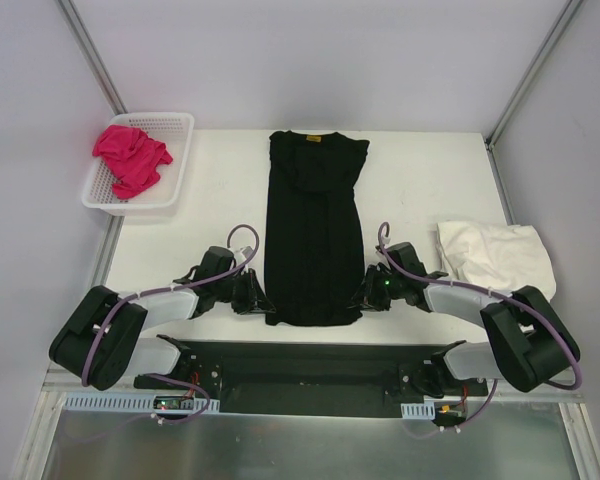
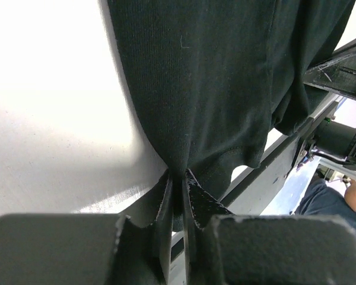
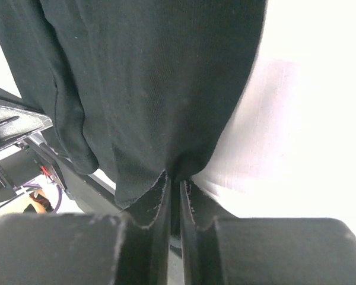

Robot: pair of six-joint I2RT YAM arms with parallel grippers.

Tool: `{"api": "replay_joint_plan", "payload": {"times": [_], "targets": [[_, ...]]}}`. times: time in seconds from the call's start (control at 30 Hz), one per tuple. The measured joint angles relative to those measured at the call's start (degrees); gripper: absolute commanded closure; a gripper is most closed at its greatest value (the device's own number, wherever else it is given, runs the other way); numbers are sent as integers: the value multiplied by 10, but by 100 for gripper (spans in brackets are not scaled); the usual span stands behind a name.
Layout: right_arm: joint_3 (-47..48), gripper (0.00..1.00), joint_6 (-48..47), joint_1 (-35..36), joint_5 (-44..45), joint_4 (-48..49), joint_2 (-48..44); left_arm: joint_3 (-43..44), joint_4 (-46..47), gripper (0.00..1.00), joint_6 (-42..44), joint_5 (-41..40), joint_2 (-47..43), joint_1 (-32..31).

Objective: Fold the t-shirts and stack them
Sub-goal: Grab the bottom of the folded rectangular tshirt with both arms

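Black t-shirt (image 1: pixel 314 240) lies folded into a long strip down the middle of the worktop (image 1: pixel 215 190), collar at the far end; left fingers (image 2: pixel 165 205) are pinched tight on its near-left hem corner, right fingers (image 3: pixel 158 202) likewise on the near-right corner; pink t-shirt (image 1: pixel 130 158) sits crumpled in the white mesh basket (image 1: pixel 170 120) at far left; cream-white t-shirt (image 1: pixel 495 255) rests at right

left pincer (image 1: pixel 264 300), right pincer (image 1: pixel 361 297): both closed, low

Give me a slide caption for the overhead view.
Overhead: left pincer and right pincer pinch the near hem corners of the black t-shirt on the table.
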Motion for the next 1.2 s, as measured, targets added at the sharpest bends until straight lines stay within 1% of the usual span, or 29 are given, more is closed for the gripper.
{"api": "replay_joint_plan", "payload": {"times": [0.03, 0.5, 0.67, 0.93, 1.03, 1.2], "targets": [[-1, 99, 0, 0, 1, 0, 1, 0, 0, 99, 1, 0, 0, 0], [-1, 99, 0, 0, 0, 5, 4, 9, 0, 100, 8, 8, 12, 0], [-1, 99, -1, 0, 6, -1, -2, 23, -26, 100, 16, 7, 10, 0], [12, 100, -24, -5, 27, -41, -13, 111, -102, 100, 65, -16, 9, 0], [28, 100, -34, -15, 31, -53, -2, 147, -107, 100, 81, -22, 25, 0], [65, 99, -57, -34, 41, -72, 15, 170, -117, 100, 96, -26, 33, 0]]}}
